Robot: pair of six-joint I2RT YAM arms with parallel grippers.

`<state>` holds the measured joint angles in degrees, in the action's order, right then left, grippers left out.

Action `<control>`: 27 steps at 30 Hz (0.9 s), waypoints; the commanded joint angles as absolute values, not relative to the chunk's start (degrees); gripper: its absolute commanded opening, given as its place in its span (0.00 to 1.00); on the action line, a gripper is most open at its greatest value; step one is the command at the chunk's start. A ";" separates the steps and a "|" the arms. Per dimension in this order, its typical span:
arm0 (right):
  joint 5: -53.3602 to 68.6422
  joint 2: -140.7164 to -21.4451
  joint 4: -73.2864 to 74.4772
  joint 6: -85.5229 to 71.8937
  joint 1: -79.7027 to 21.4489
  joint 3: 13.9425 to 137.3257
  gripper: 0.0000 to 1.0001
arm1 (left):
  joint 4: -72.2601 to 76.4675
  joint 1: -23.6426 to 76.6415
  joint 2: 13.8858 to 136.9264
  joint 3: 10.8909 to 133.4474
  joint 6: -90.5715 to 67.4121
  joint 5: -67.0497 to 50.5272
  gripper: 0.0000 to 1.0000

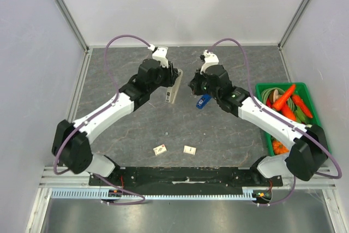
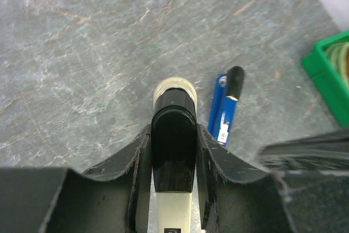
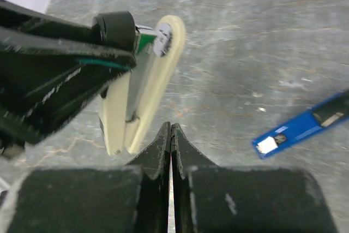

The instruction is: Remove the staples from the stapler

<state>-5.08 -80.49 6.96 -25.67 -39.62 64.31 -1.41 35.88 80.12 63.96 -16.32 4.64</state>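
We are clamping our left fingers [image 2: 112, 165] around the pale stapler. A blue stapler [image 2: 223, 114] is lying apart on the tabletop [image 2: 82, 53], near our right fingers [image 3: 155, 154], which are pressing together, holding nothing.

Left gripper [image 2: 173, 135], carrying the pale stapler, and right gripper [image 3: 171, 132] left an apparently narrow gap. Separate blue stapler lay under the right one. Bench [image 1: 147, 126] nearer bases was open; green bin [image 1: 281, 84] walled the right.
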 commanded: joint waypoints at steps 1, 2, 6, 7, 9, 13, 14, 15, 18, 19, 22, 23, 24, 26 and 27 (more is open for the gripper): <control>-13.61 -77.00 11.68 -22.59 -36.66 61.79 0.05 | -1.93 33.32 86.47 71.36 -13.63 8.87 0.02; -13.88 -76.38 12.30 -22.85 -35.87 61.27 0.07 | -2.98 32.88 88.57 72.76 -13.36 10.01 0.02; -13.89 -74.27 13.09 -23.55 -35.42 58.98 0.10 | -5.53 29.36 95.35 76.11 -12.83 11.95 0.02; -13.63 -73.83 13.27 -23.64 -35.51 58.54 0.11 | -5.80 28.57 96.84 76.55 -12.75 11.78 0.02; -13.62 -72.78 13.45 -24.08 -35.51 57.66 0.12 | -6.15 26.38 99.39 77.25 -12.66 10.47 0.02; -12.66 -71.11 13.45 -24.26 -35.42 56.69 0.14 | -8.08 22.24 105.19 79.97 -12.57 7.82 0.02; -12.13 -70.84 13.53 -24.17 -35.59 56.60 0.14 | -8.61 21.63 106.34 80.59 -11.96 7.91 0.02; -11.95 -70.67 13.80 -24.17 -35.51 56.43 0.15 | -9.31 21.45 107.65 81.47 -11.26 8.43 0.02; -11.43 -69.61 13.97 -23.91 -35.51 55.90 0.18 | -11.42 20.83 110.64 83.84 -9.06 10.80 0.04; -11.43 -69.44 13.89 -23.91 -35.42 55.55 0.19 | -12.21 20.83 111.61 84.46 -8.18 11.85 0.07; -11.16 -68.82 13.97 -23.82 -35.51 54.93 0.23 | -14.23 20.74 114.34 86.65 -5.89 12.74 0.25; -11.08 -68.73 13.89 -23.82 -35.51 54.76 0.25 | -14.59 20.66 114.78 87.01 -5.45 12.48 0.32; -10.90 -68.82 13.97 -23.73 -35.51 54.67 0.25 | -14.85 20.65 115.13 87.36 -5.28 12.13 0.37; -10.81 -68.64 13.97 -23.64 -35.42 54.49 0.27 | -15.38 20.65 115.49 87.89 -4.84 11.87 0.47; -10.72 -68.56 14.06 -23.56 -35.51 54.41 0.29 | -15.47 20.65 115.49 88.15 -4.66 12.04 0.50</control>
<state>-11.42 -70.06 14.70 -24.21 -35.40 54.85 -15.35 20.51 115.42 84.44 -8.60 10.63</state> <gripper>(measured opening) 0.270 0.448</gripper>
